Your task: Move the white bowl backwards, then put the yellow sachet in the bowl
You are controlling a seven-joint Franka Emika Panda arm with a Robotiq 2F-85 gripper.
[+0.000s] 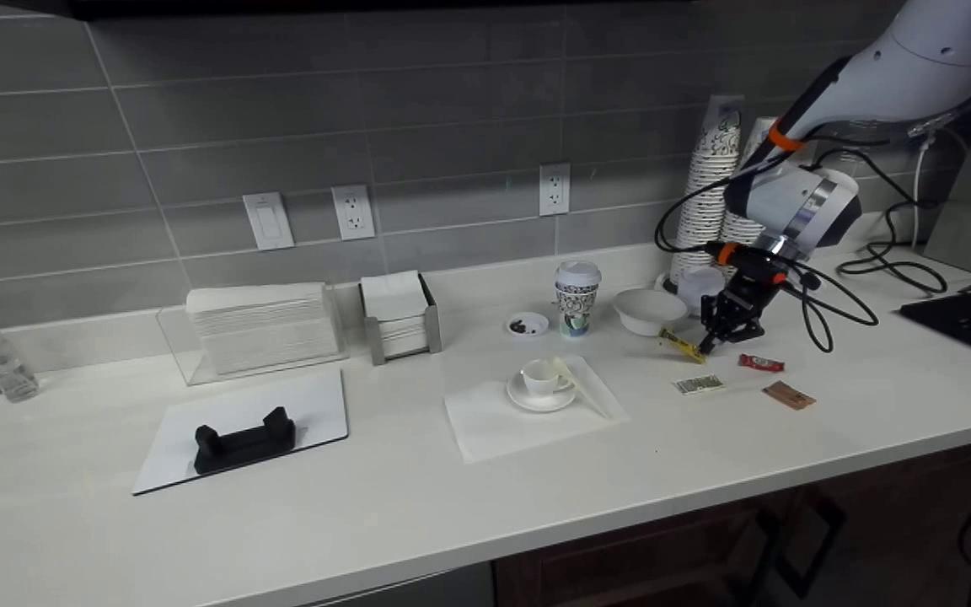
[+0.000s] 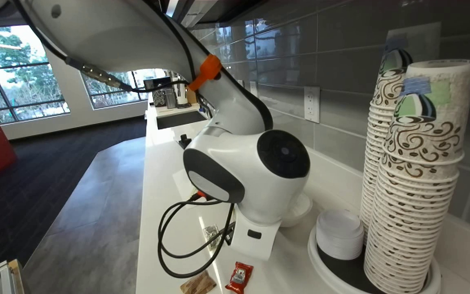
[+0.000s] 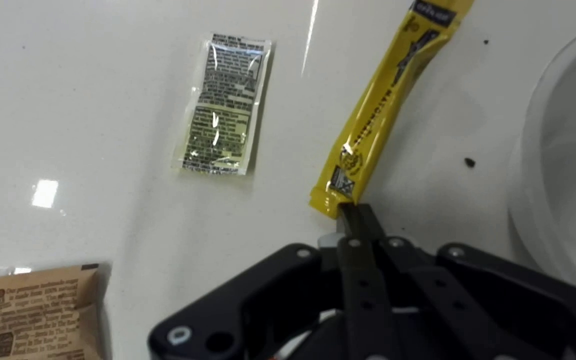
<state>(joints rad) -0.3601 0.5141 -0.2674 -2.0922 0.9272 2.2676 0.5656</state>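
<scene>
My black two-finger claw [image 3: 359,207] has its fingers drawn together and pinches one end of the long, narrow, yellow plastic sachet [image 3: 383,110]; the sachet extends away from the fingertips, outside the bowl, and whether it clears the counter I cannot tell. The shallow, round, plain white bowl [image 3: 563,160] sits upright near the sachet, on the side toward the grey tiled wall [image 1: 452,143]. Near my claw, on the glossy white counter [image 1: 410,523], lie a clear rectangular packet [image 3: 223,105] with dark print, a brown paper packet [image 3: 38,315] and a shiny red packet [image 1: 761,363]. Past the bowl stands a patterned, white-lidded paper cup [image 1: 576,303], beside a small white dish [image 1: 539,325] of dark pieces. Farther along, a white teacup [image 1: 540,377] rests on a white saucer [image 1: 536,407]. Farthest from me, a black two-post bracket [image 1: 245,447] rests on a flat white board [image 1: 308,396].
</scene>
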